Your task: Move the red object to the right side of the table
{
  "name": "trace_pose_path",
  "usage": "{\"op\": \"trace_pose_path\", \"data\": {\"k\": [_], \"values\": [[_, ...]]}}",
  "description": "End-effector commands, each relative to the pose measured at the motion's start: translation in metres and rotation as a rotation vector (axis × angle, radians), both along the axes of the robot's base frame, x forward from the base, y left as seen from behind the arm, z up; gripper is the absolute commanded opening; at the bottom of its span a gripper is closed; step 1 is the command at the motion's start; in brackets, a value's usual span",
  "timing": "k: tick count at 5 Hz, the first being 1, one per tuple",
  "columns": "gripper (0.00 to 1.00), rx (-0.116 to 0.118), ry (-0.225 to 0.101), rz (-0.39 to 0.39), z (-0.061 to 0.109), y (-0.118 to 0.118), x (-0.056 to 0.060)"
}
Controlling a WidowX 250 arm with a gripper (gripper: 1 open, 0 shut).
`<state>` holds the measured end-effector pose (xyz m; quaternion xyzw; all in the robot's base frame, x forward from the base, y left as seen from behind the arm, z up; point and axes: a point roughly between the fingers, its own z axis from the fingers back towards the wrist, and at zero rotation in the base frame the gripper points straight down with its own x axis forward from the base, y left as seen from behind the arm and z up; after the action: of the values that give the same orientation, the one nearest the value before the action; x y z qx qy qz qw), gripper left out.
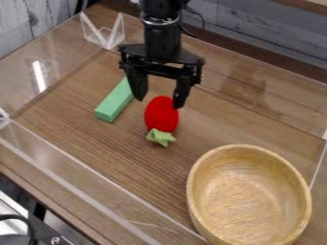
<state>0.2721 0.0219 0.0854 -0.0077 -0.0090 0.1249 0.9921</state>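
- Wood-grain table (76, 134) with low clear walls; grey planks run behind it.
- Your gripper (160, 98) hangs pointing down with its jaws spread wide, holding nothing, just above and behind the strawberry (161, 116).
- That strawberry lies near the middle, leafy cap toward you, just beside the green block (115, 100) and well apart from the wooden bowl (250, 196).
- Centre the fingers either side of the red body before you lower; keep clear of the block.
- You cannot tell whether the fingertips touch the fruit: its far side is hidden.
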Motion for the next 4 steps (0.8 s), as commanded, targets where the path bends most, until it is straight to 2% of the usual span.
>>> {"op": "trace_pose_path", "data": {"k": [1, 4], "values": [[1.00, 0.013, -0.043, 0.012, 0.0096, 0.0042, 0.0026], [1.00, 0.030, -0.062, 0.029, 0.0153, 0.0026, 0.0032]]}}
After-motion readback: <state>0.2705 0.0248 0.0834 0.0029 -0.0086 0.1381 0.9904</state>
